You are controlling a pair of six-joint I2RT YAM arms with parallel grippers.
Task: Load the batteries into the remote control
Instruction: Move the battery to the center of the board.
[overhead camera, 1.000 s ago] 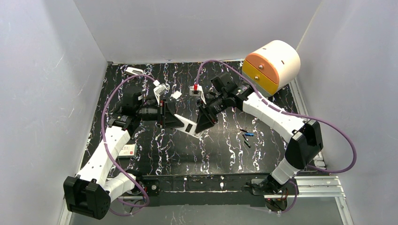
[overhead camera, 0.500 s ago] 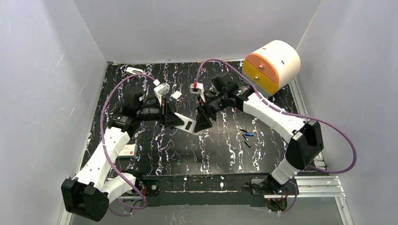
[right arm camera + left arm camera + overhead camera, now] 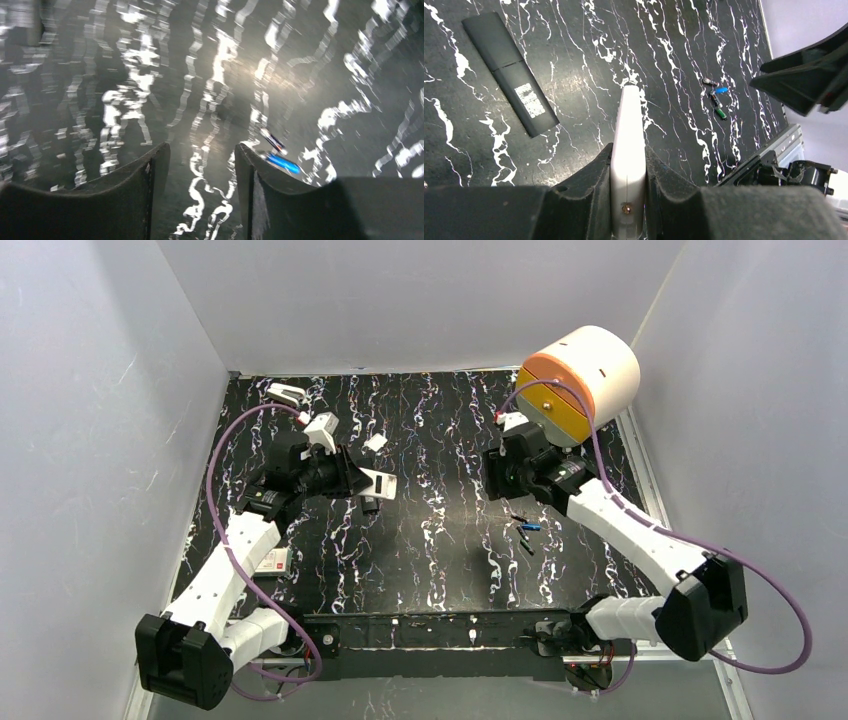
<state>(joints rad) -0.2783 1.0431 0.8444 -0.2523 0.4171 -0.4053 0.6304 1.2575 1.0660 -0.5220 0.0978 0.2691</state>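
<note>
Left wrist view: the left gripper (image 3: 628, 148) is clamped on the white remote control (image 3: 629, 107). The remote sits edge-on between the jaws, projects forward past the fingertips and is lifted clear of the table (image 3: 574, 50). Ahead of those jaws and off to their right lie the batteries (image 3: 715, 96), a small loose cluster of black, blue and green cells on the surface. To the left of the jaws a black slab (image 3: 506, 70) lies flat; I cannot tell whether it is a second remote or a cover. The right wrist view is blurred. It shows the right gripper (image 3: 200, 150) with its jaws spread and nothing between them, and the cells lie just outside its right-hand finger.

Judgement: the step in hand is fetching a first cell while the other arm holds the remote ready. The next move calls for shifting the spread jaws sideways until one cell lies between them. They must then go down to the surface and close on that single thin cylinder without scattering its close neighbours. No view shows whether the battery bay is open.

Writing: the white label (image 3: 530, 100) on the slab carries print too small to read. A small card (image 3: 270, 560) with a red mark lies well behind the left jaws, and it is also unreadable. No brand shows on the remote's visible edge.
</note>
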